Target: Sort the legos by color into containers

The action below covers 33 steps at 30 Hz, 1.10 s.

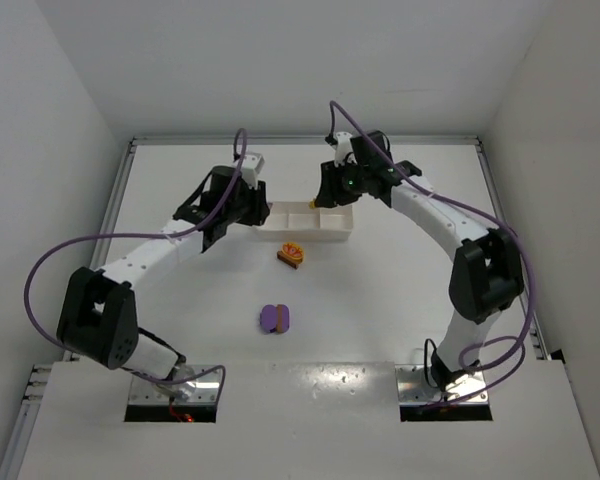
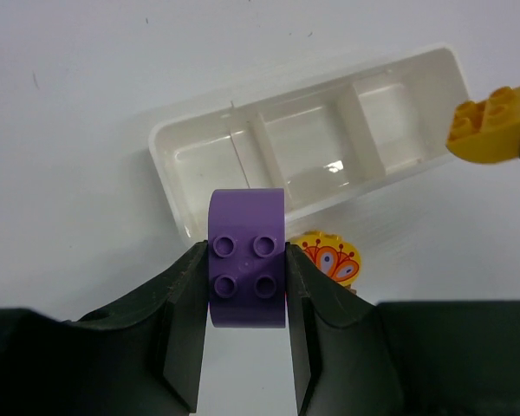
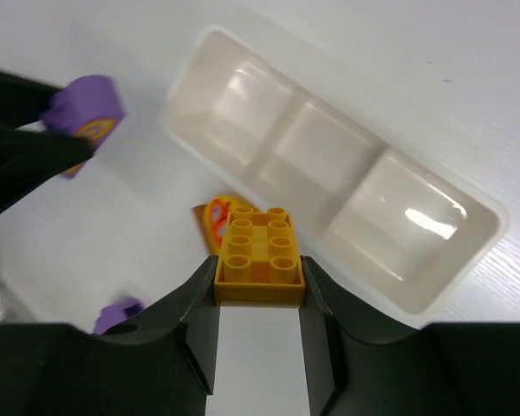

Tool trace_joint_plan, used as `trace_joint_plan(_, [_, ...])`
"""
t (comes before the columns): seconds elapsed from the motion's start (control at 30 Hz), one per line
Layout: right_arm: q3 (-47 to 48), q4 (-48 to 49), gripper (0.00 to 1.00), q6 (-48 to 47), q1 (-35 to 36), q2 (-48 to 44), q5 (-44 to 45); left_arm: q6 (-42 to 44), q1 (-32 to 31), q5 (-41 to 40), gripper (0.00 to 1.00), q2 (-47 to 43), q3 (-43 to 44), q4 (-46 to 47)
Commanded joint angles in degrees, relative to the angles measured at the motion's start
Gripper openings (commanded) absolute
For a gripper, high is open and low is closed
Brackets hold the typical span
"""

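The white three-compartment tray (image 1: 310,222) lies at the back middle of the table; its compartments look empty in the left wrist view (image 2: 312,139) and the right wrist view (image 3: 329,173). My left gripper (image 2: 247,290) is shut on a purple brick (image 2: 247,234) and holds it above the table by the tray's left end (image 1: 248,215). My right gripper (image 3: 260,282) is shut on a yellow-orange brick (image 3: 258,251) and holds it over the tray's near edge (image 1: 325,198). That brick also shows in the left wrist view (image 2: 494,121).
A yellow piece with a butterfly print on a reddish-brown brick (image 1: 292,254) lies just in front of the tray (image 2: 329,260). A pair of purple bricks (image 1: 275,319) lies mid-table, nearer the arm bases. White walls enclose the table.
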Motion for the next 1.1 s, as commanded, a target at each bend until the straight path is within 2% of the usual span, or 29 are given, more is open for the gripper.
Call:
trace_joint_plan(0.0, [-1.2,8.8,0.0,3.2,0.9,2.1,12.1,0.4,-1.4,-3.3,0.0,2.8,1.3,0.3])
trace_joint_plan(0.23, [-0.6,12.6,0.0,3.7,1.5,4.6,12.8,-0.2,-2.8,-5.1,0.0,11.3,5.9,0.3])
trace_joint_plan(0.57, [0.5,12.6,0.0,4.3,2.6,6.9,9.9,-0.2,-2.8,-5.6,0.0,19.0,12.4,0.3])
trace_joint_plan(0.63, [0.5,12.1,0.0,3.7,2.6,7.5,9.3,-0.2,-2.8,-5.6,0.02,19.9,13.2,0.3])
trace_joint_plan(0.73, [0.5,12.1,0.0,3.2,3.1,7.5,9.3,-0.2,-2.8,-6.2,0.08,21.9,13.8,0.3])
trace_joint_plan(0.87, [0.5,11.6,0.0,3.2,3.1,7.5,9.3,-0.2,-2.8,-7.5,0.23,23.2,15.2,-1.1])
trace_joint_plan(0.9, [0.0,11.6,0.0,2.7,3.1,8.0,9.3,-0.7,-2.8,-7.5,0.31,23.2,15.7,-1.1])
trace_joint_plan(1.0, [0.0,11.6,0.0,2.2,3.7,8.5,9.3,-0.7,-2.8,-8.1,0.43,23.8,15.7,-1.6])
trace_joint_plan(1.07, [0.0,11.6,0.0,2.2,3.7,9.1,9.3,-0.7,-2.2,-8.6,0.48,23.8,15.7,-1.6])
